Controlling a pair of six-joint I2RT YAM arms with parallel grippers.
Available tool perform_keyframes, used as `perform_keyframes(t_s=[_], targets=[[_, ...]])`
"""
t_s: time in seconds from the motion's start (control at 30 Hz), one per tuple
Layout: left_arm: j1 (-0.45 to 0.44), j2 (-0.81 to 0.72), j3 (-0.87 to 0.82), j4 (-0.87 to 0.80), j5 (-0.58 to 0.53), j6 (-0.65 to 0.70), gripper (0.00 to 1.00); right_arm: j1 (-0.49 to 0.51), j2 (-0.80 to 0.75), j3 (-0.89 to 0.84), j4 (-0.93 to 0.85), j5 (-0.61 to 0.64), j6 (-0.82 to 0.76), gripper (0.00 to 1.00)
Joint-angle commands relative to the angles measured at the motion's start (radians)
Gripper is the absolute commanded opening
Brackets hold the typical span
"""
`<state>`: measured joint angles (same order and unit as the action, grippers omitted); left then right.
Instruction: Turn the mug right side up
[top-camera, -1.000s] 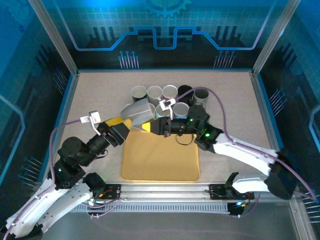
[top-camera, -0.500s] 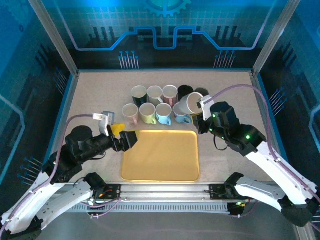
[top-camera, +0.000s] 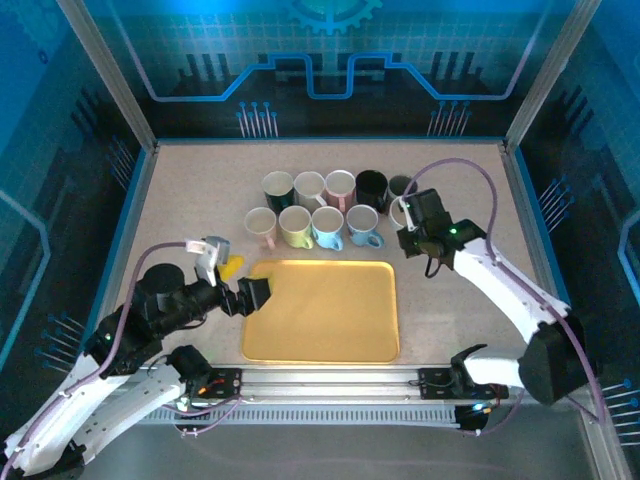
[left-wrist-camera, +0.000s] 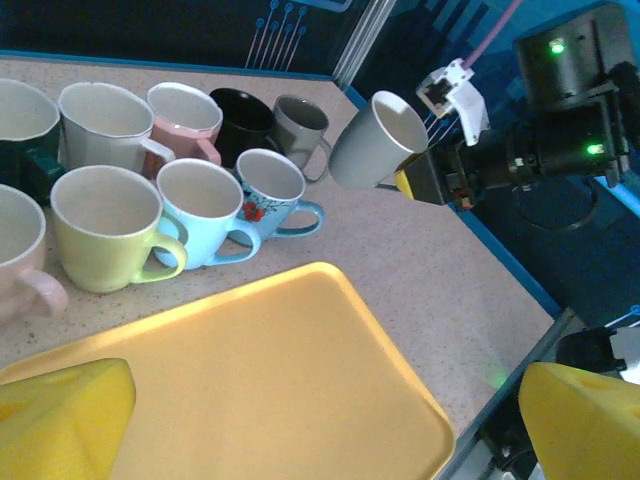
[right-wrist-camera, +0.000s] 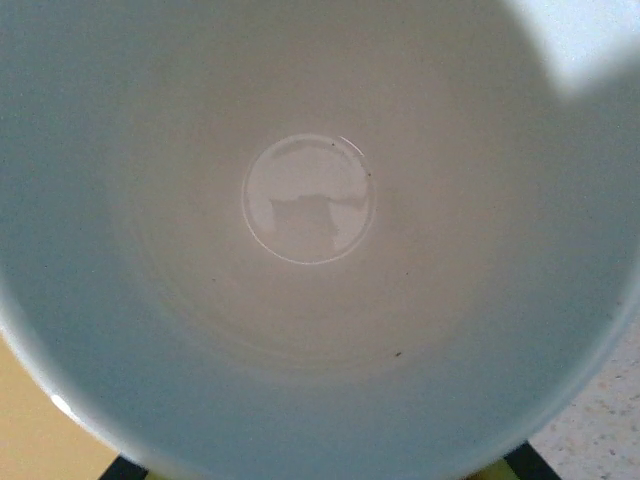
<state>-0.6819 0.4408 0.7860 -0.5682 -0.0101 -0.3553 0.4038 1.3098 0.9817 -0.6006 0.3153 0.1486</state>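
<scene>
My right gripper (left-wrist-camera: 432, 178) was clamped on the white mug (left-wrist-camera: 372, 142), just beside the right end of the other mugs (left-wrist-camera: 190, 195). The mug leaned, mouth up toward my wrist, base nearer the table (left-wrist-camera: 420, 260). My left gripper (top-camera: 243, 283) gaped empty by the tray (top-camera: 330, 330), well apart. The mug's handle was hidden.
</scene>
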Motion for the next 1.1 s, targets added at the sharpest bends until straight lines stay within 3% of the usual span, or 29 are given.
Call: perform_keyframes(t_s=[0.0, 0.57, 0.77, 1.07], targets=[[-0.001, -0.023, -0.002, 0.002, -0.030, 0.042, 0.99, -0.047, 0.023, -0.001, 0.111, -0.012, 0.011, 0.00], [0.002, -0.020, -0.009, 0.003, -0.058, 0.054, 0.99, -0.064, 0.231, 0.035, 0.132, -0.065, -0.005, 0.01], [0.001, 0.003, -0.008, -0.001, -0.061, 0.036, 0.99, -0.024, 0.267, 0.075, 0.079, -0.008, -0.041, 0.10], [0.001, 0.021, -0.008, -0.009, -0.062, 0.022, 0.99, -0.027, 0.259, 0.075, 0.077, -0.043, -0.028, 0.19]])
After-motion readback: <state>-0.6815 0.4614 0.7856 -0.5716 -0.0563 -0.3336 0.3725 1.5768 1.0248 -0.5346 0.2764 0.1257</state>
